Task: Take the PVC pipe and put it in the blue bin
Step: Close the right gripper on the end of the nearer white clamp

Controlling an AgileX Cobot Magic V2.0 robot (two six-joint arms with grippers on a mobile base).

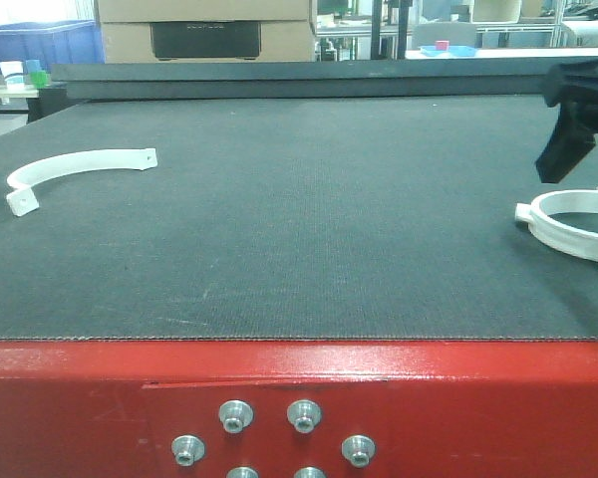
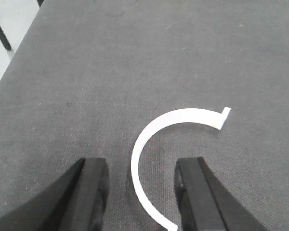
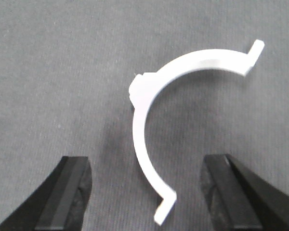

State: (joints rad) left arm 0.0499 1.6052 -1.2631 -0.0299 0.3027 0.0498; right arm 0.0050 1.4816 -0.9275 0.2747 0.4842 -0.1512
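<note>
Front view, tabletop: a dark woven mat covers the tabletop, with a red front panel studded with bolts below it.
Front view, left pipe piece: a white curved left pipe piece lies flat near the left edge, well apart from the other one.
Front view, right pipe piece: a second white arc, the right pipe piece, lies at the far right edge.
Front view, right arm: the right arm shows as a black shape hanging just above and behind that arc, not touching it.
Front view, blue bin: the blue bin stands off the tabletop, beyond its far left corner. Neither piece is in it.
Left wrist view, left pincer: the left pincer is spread apart above the mat. The near end of the left arc lies between its black fingers, close to the right-hand one, ungripped.
Right wrist view, right pincer: the right pincer gapes wide, with its fingers on either side of the arc's hooked lower end. Nothing is held.
</note>
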